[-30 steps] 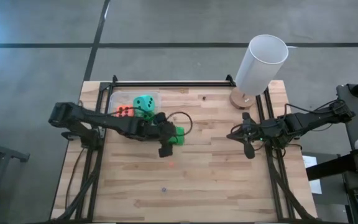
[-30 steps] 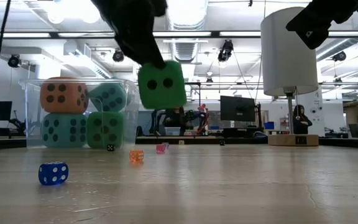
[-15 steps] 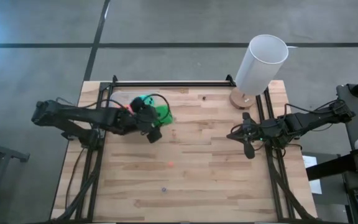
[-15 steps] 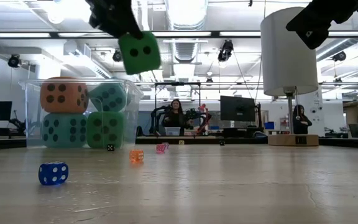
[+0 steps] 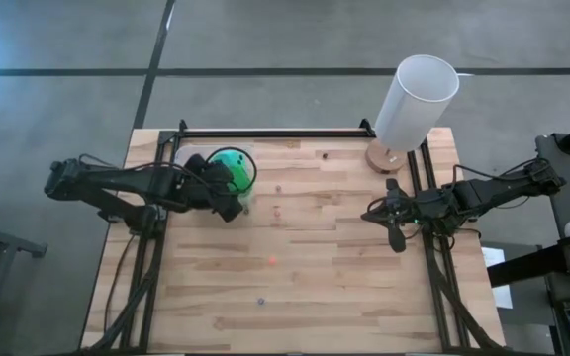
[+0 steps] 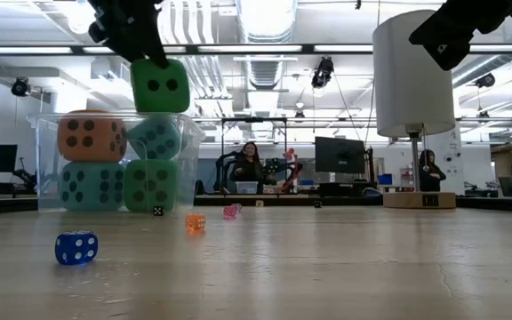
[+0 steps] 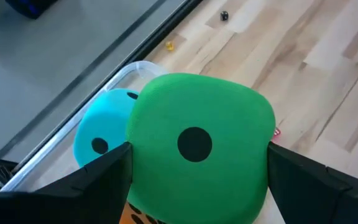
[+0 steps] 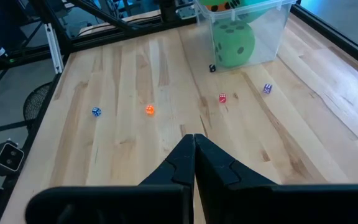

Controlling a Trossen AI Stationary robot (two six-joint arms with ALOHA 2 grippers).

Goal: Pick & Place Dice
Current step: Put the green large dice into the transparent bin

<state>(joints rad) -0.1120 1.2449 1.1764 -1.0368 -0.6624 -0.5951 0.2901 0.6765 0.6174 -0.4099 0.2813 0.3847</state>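
Low view: left claw (image 6: 149, 71) grips green die (image 6: 160, 85) above tub (image 6: 114, 162)

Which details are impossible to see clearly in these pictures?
- Tub contents, high view: the left hand and its green die cover them.
- Small table dice, e.g. the blue one, high view: pips too small.
- Left hand, low view: cut off by the top edge.
- Held die's underside, left wrist view: hidden.

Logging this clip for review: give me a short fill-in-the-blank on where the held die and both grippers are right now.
1. The left gripper holds a ____ die.
2. That die hangs above the clear ____.
3. The right gripper is ____ and holds nothing.
4. Inside the tub, the orange die sits on top of a ____ die.

Missing words: green; tub; shut; teal
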